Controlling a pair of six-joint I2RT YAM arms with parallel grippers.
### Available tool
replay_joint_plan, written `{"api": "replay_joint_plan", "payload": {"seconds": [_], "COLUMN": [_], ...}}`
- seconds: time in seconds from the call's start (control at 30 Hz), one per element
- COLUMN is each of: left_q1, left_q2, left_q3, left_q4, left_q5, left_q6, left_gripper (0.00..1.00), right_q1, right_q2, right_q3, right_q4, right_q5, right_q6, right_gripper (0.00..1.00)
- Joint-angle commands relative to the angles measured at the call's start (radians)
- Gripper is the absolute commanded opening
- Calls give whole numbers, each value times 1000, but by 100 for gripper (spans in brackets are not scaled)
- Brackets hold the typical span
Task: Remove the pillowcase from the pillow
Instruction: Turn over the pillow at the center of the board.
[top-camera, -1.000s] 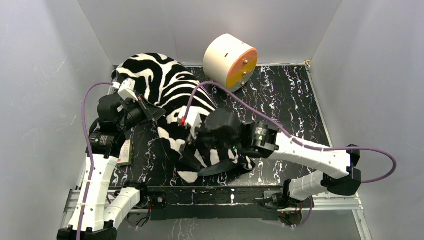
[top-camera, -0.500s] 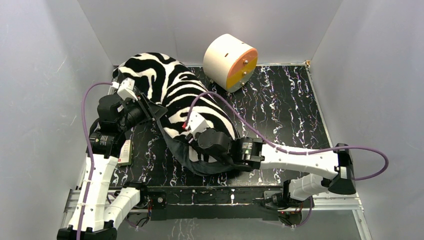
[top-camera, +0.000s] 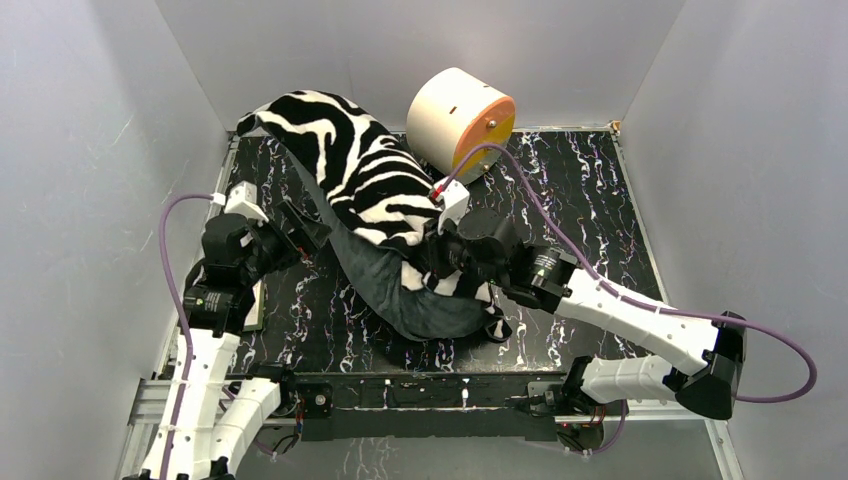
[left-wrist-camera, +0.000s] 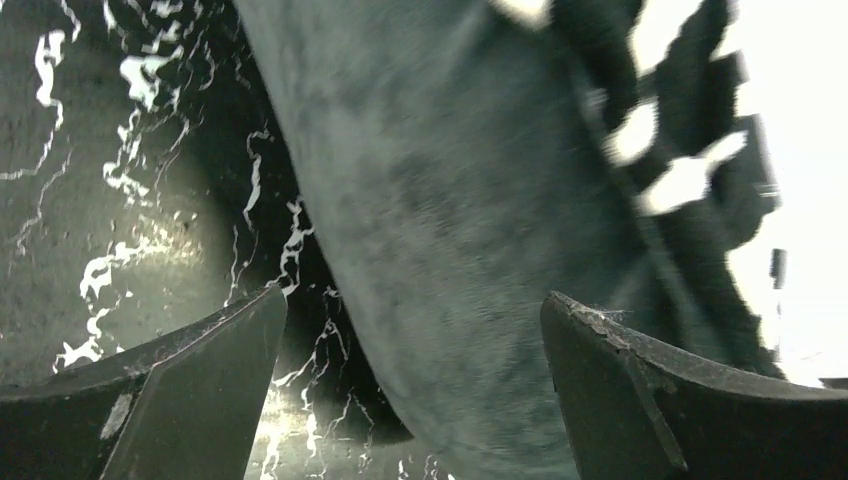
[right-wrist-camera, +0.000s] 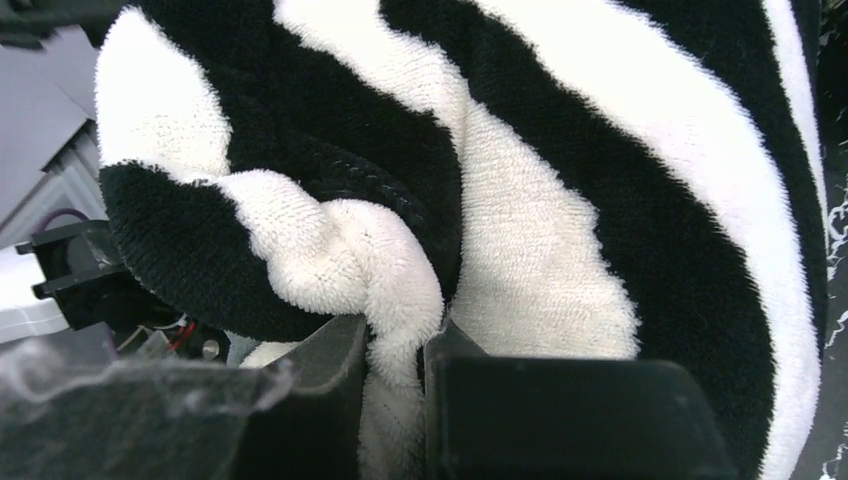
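Your right hand (right-wrist-camera: 395, 395), near side of cylinder (top-camera: 460, 122): pinched white-and-black fold of pillowcase (top-camera: 360, 180), plush bulging above grip. Your left hand (left-wrist-camera: 412, 300), near-left of cylinder: stood spread wide, grey face of pillowcase filling gap ahead of it, contact unclear. Pillowcase lay on tabletop (top-camera: 600, 200) as diagonal bundle: grey face on near-left side, zebra face running away from you, far end raised just left of cylinder.
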Motion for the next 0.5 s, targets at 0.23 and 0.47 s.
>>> {"api": "replay_joint_plan", "payload": {"seconds": [0.23, 0.47], "left_q1": [0, -38], "left_q2": [64, 242], "left_q3": [-373, -460], "left_q4": [683, 1055], "left_q5": [395, 558], "left_q6": [-317, -442], "left_gripper": [98, 89], "right_q1": [-143, -150], "right_q2": [8, 13], "right_q3": [-60, -79], "right_q4": [-36, -34], "right_q5": [-81, -165], "right_q6": [104, 137], "right_gripper": [1, 2]}}
